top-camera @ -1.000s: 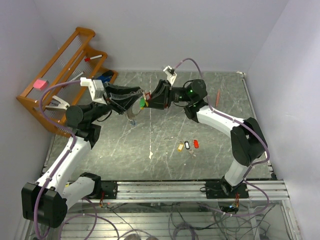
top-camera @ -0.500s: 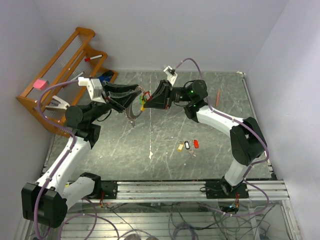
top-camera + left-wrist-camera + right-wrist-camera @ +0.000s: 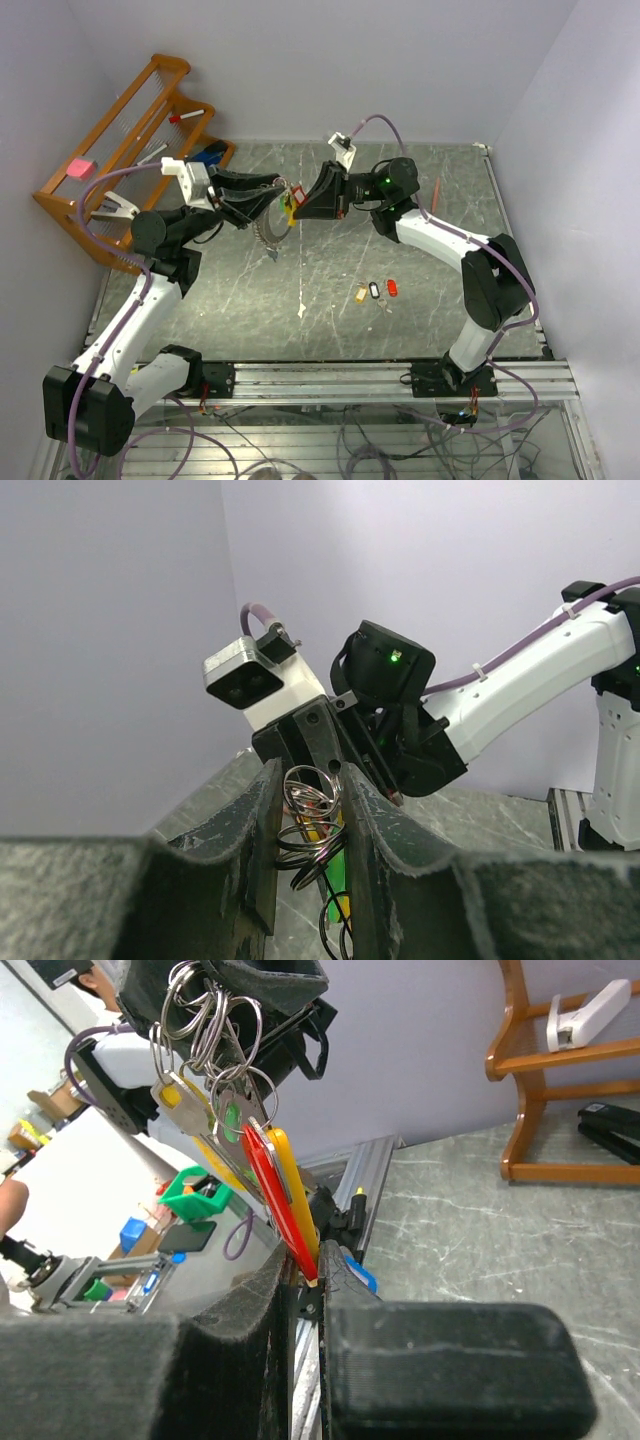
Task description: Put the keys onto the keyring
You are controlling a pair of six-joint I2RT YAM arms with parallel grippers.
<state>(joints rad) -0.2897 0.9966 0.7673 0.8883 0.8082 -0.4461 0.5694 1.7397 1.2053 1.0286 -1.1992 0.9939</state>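
Both grippers meet in mid-air above the back of the table. My left gripper (image 3: 272, 190) (image 3: 308, 780) is shut on the keyring (image 3: 312, 810), a bunch of silvery wire loops (image 3: 205, 1010) pinched between its pads. Keys hang from the loops. A green-tagged key (image 3: 232, 1118) and a small yellow-tagged one (image 3: 172, 1092) dangle free. My right gripper (image 3: 298, 205) (image 3: 303, 1265) is shut on the lower ends of a red tag (image 3: 266, 1180) and a yellow tag (image 3: 291, 1185) of that bunch. Three more keys lie on the table: yellow (image 3: 360, 293), black-and-white (image 3: 374, 289), red (image 3: 391, 287).
A wooden rack (image 3: 120, 140) stands at the back left with a pink block (image 3: 79, 168), a white clip (image 3: 118, 207) and a black stapler (image 3: 610, 1125) by it. A red pen (image 3: 435, 194) lies at the back right. A white scrap (image 3: 301, 311) lies near the middle.
My right gripper's jaws have closed on the red and yellow tags. The hanging bunch has swung a little lower. The left gripper keeps its hold on the rings.
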